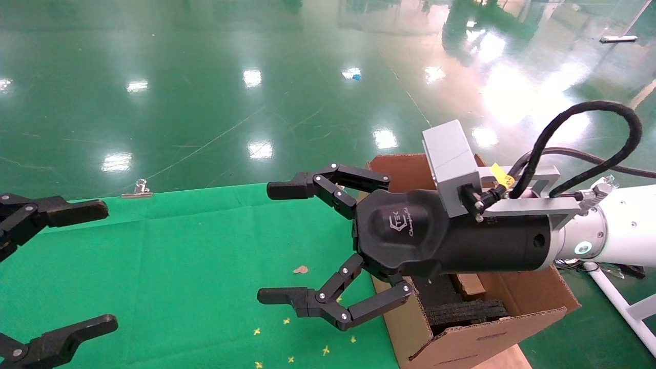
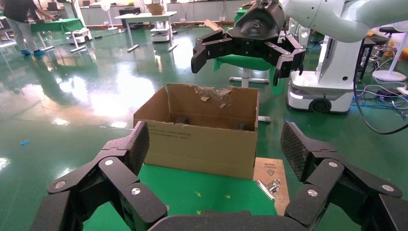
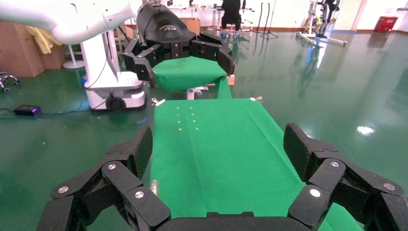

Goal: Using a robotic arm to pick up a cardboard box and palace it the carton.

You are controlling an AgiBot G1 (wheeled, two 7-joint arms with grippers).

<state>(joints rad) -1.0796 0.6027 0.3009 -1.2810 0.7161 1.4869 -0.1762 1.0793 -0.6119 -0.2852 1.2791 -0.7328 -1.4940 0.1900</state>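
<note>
My right gripper point(image 1: 274, 243) hangs open and empty above the green-covered table point(image 1: 179, 256), just left of the carton point(image 1: 476, 343); its white arm reaches in over the carton. The carton is a large brown box with torn edges and black foam point(image 1: 461, 310) inside. A small brown cardboard piece point(image 1: 465, 284) shows beside the foam, mostly hidden by the gripper; I cannot tell whether it is the cardboard box. My left gripper point(image 1: 101, 266) is open at the table's left edge. The left wrist view faces the carton point(image 2: 202, 144), with the right gripper point(image 2: 243, 65) above it.
A metal binder clip point(image 1: 137, 189) holds the cloth at the far edge, and another clip point(image 2: 269, 185) lies on a wooden board next to the carton. Small yellow marks dot the cloth. Glossy green floor surrounds the table. A white robot base point(image 2: 312, 91) stands behind.
</note>
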